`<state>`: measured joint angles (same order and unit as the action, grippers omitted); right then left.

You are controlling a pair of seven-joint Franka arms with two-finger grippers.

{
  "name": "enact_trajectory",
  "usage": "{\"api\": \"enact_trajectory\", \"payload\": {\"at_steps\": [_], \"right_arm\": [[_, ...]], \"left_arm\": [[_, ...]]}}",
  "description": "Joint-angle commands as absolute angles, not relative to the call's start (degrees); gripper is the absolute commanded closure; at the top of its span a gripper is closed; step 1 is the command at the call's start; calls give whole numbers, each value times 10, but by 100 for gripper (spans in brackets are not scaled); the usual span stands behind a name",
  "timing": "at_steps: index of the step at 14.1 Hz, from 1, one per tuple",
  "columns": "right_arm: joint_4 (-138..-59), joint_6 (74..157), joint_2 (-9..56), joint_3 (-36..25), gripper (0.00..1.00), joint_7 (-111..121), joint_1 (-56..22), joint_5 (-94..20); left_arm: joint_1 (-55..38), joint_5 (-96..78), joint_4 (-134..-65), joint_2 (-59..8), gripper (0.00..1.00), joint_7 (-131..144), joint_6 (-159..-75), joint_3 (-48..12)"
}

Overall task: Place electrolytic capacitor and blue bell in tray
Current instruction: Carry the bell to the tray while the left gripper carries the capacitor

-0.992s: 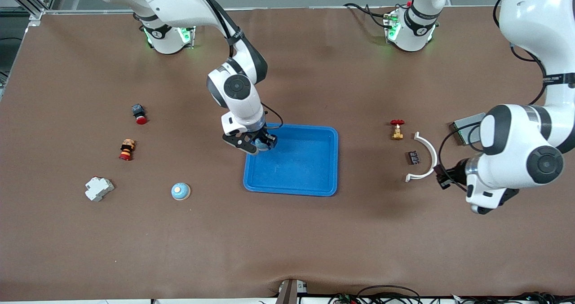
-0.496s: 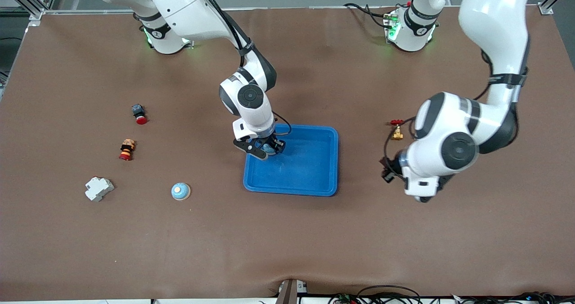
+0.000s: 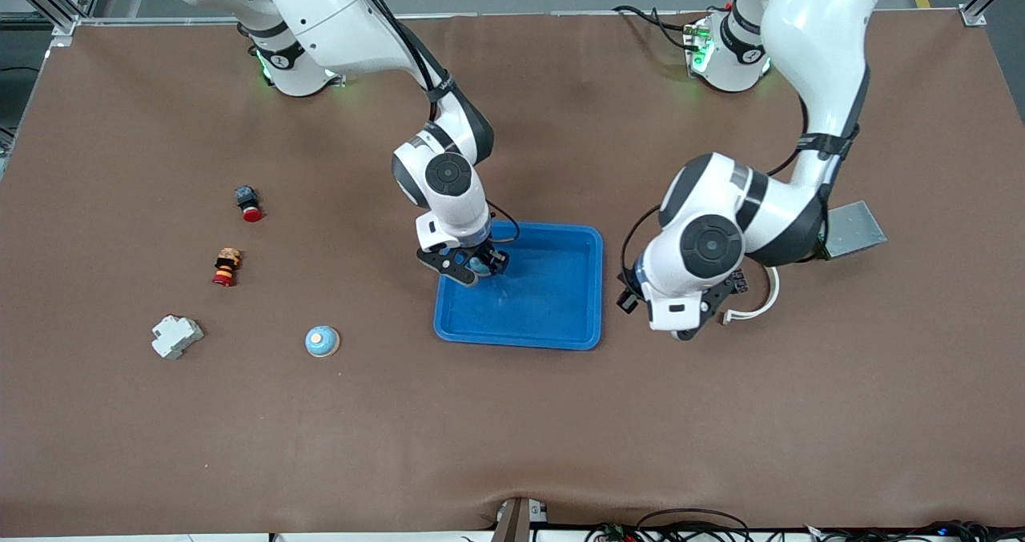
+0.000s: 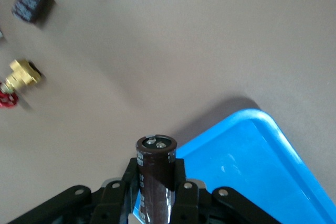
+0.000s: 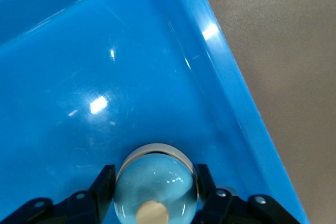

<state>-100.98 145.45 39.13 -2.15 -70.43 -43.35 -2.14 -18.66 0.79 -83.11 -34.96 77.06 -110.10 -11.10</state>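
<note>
The bright-blue tray (image 3: 560,318) lies mid-table. My right gripper (image 3: 472,270) is low inside the tray's corner nearest the right arm's base, shut on a light-blue bell (image 5: 156,184) with a cream button; its fingers (image 5: 102,184) press the dome's sides over the tray floor (image 5: 105,51). My left gripper (image 3: 682,332) hangs over the table just off the tray's edge toward the left arm's end. It is shut on the electrolytic capacitor (image 4: 156,177), a dark brown cylinder standing up between the fingers, with the tray's corner (image 4: 262,156) close beside it.
A second light-blue bell (image 3: 322,340), a white breaker (image 3: 176,335) and two red-tipped buttons (image 3: 247,203) (image 3: 226,266) lie toward the right arm's end. A grey metal box (image 3: 853,228), white curved piece (image 3: 761,302), black chip (image 3: 738,280) and brass valve (image 4: 21,74) lie under the left arm.
My left arm has swung from its end of the table toward the tray, carrying the capacitor. My right gripper moved a little farther into the tray corner with the bell, then stayed.
</note>
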Motion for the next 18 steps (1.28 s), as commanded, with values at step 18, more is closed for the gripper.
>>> {"api": "enact_trajectory", "payload": {"at_steps": [18], "right_arm": [[-880,1277,395,-31,0,-446,-308,-14]], "left_arm": [[-291,18,-825,-461,100,933,-1133,-104]]}}
